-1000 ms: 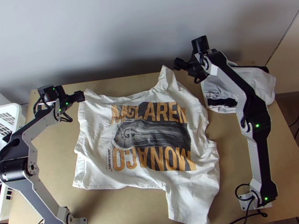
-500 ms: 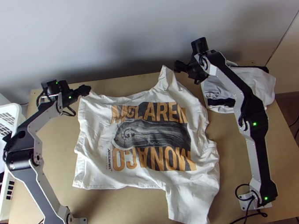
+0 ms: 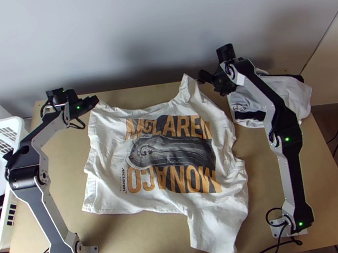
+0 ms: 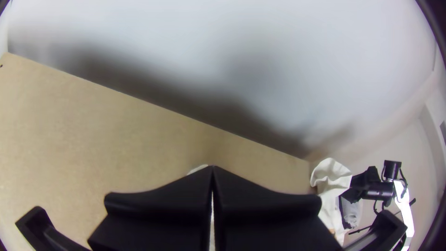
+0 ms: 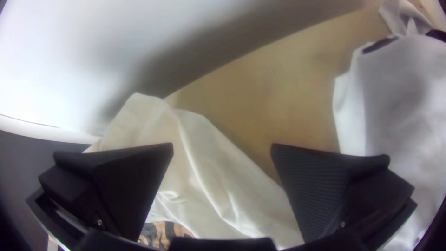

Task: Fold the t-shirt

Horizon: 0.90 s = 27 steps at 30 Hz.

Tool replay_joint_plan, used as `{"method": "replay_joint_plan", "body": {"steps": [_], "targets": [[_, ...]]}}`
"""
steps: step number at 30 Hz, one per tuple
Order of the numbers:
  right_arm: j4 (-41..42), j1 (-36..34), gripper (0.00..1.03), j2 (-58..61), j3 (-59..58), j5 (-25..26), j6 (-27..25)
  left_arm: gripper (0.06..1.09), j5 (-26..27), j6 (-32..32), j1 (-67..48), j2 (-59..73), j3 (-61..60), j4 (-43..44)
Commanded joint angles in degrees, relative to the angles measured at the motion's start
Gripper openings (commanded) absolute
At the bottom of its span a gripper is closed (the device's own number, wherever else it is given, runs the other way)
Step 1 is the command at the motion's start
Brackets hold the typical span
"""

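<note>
White cloth T-shirt [image 3: 209, 216], spread, rumpled: hem corner [image 3: 100, 109] near black left gripper [image 3: 97, 99], tips together; sleeve [image 3: 187, 89] beside black right gripper [image 3: 200, 76], fingers apart.

You have the white t-shirt [image 3: 168, 156] spread on the light wooden table [image 3: 135, 242], unfolded and rumpled; its front print faces up at you, a dark panel with grey artwork and orange lettering; the hem side lies toward your left; one sleeve stretches down close to the table's near edge, while the other narrows to a creased point at the far edge; your right wrist view shows soft ridges running along that far sleeve.
</note>
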Motion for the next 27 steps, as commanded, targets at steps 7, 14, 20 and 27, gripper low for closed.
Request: {"method": "replay_joint_plan", "body": {"steps": [7,14,20,27], "targets": [[-12.7,4.1,0.98,0.3,-1.6,0.1,2.6,0.09,0.4,-0.3,0.1,-2.0,-1.0,0.0],[-12.4,4.3,0.87,-0.1,-2.0,0.2,2.6,0.09,0.4,-0.5,0.0,-2.1,-1.4,0.0],[-8.8,5.4,0.07,-1.5,-0.5,8.6,-2.8,0.09,0.4,-0.5,0.0,-2.7,-2.1,0.0],[-8.7,3.8,0.03,-1.9,0.1,8.6,-2.3,0.09,0.5,-0.4,0.1,-4.0,-3.1,-0.1]]}}
